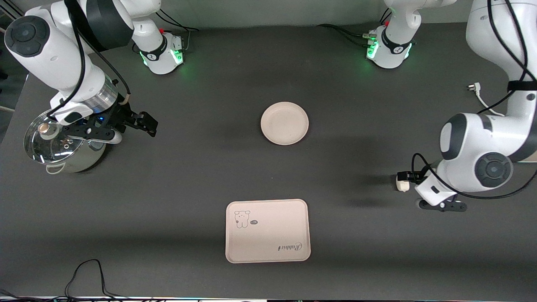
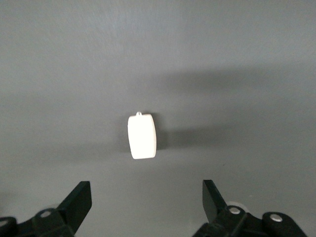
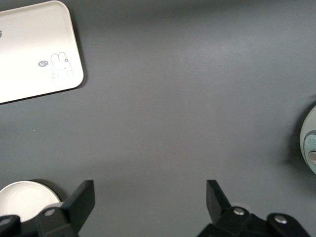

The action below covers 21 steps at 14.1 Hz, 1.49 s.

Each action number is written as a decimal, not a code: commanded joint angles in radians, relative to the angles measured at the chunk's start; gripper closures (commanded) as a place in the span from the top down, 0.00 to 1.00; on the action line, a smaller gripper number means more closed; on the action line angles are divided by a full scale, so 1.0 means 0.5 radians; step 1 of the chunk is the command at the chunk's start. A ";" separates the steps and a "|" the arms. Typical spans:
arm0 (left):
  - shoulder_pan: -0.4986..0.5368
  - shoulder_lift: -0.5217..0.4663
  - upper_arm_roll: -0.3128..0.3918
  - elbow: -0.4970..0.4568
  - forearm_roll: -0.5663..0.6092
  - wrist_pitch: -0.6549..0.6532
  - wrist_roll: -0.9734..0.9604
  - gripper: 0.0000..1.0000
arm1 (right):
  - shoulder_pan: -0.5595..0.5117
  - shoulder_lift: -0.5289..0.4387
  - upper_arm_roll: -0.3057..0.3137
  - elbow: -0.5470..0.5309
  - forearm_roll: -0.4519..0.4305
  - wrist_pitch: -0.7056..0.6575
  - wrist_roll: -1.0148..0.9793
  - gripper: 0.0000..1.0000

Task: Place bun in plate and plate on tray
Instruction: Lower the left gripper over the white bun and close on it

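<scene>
The bun (image 1: pixel 402 183) lies on the dark table toward the left arm's end; in the left wrist view it (image 2: pixel 142 137) shows between the spread fingers. My left gripper (image 1: pixel 413 188) (image 2: pixel 147 190) is open and empty, right over the bun, apart from it. The round plate (image 1: pixel 284 123) lies empty mid-table; its rim shows in the right wrist view (image 3: pixel 22 198). The tray (image 1: pixel 267 230) (image 3: pixel 34 49) lies nearer the front camera than the plate, empty. My right gripper (image 1: pixel 144 121) (image 3: pixel 148 190) is open and empty over bare table beside a pot.
A cream-white pot (image 1: pixel 79 159) with a glass lid (image 1: pixel 48 140) stands at the right arm's end, partly under the right arm; its edge shows in the right wrist view (image 3: pixel 310 148). A white plug (image 1: pixel 473 88) lies near the left arm. A black cable (image 1: pixel 88 268) loops at the front edge.
</scene>
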 commanded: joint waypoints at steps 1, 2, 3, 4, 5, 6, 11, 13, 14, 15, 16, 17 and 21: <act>0.019 -0.277 0.011 -0.458 0.001 0.234 0.023 1.00 | 0.011 0.027 -0.011 0.010 0.022 0.040 0.035 1.00; 0.022 -0.277 0.011 -0.517 0.004 0.314 0.023 1.00 | 0.008 0.042 -0.014 0.010 0.022 0.071 0.032 1.00; 0.022 -0.253 0.014 -0.541 0.001 0.397 0.023 1.00 | 0.008 0.063 -0.020 0.010 0.019 0.089 0.032 1.00; 0.022 -0.222 0.014 -0.554 0.001 0.471 0.023 1.00 | 0.008 0.076 -0.020 0.007 0.013 0.093 0.026 1.00; 0.022 -0.195 0.017 -0.563 0.001 0.517 0.023 1.00 | 0.008 0.088 -0.020 0.007 0.010 0.093 0.023 1.00; 0.025 -0.155 0.020 -0.572 0.001 0.578 0.023 1.00 | 0.011 0.091 -0.020 0.004 0.007 0.093 0.020 1.00; 0.065 -0.007 0.026 -0.631 0.013 0.910 0.026 1.00 | 0.011 0.091 -0.020 -0.015 -0.009 0.114 -0.023 1.00; 0.065 0.039 0.029 -0.631 0.013 0.999 0.020 1.00 | 0.011 0.106 -0.020 -0.012 -0.009 0.148 -0.023 1.00; 0.065 0.042 0.029 -0.634 0.013 1.002 -0.011 1.00 | 0.008 0.107 -0.020 -0.012 -0.009 0.181 -0.020 1.00; 0.065 0.054 0.029 -0.634 0.013 1.008 -0.011 0.99 | 0.008 0.110 -0.023 -0.012 -0.009 0.191 -0.020 1.00; 0.065 0.072 0.029 -0.634 0.013 1.039 -0.011 0.99 | 0.008 0.107 -0.023 -0.012 -0.009 0.179 -0.020 1.00; 0.065 0.094 0.029 -0.634 0.013 1.085 -0.011 0.99 | 0.008 0.104 -0.023 -0.015 -0.009 0.169 -0.026 1.00; 0.065 0.116 0.026 -0.631 0.013 1.134 -0.011 0.87 | 0.011 0.131 -0.023 0.004 -0.009 0.231 -0.020 1.00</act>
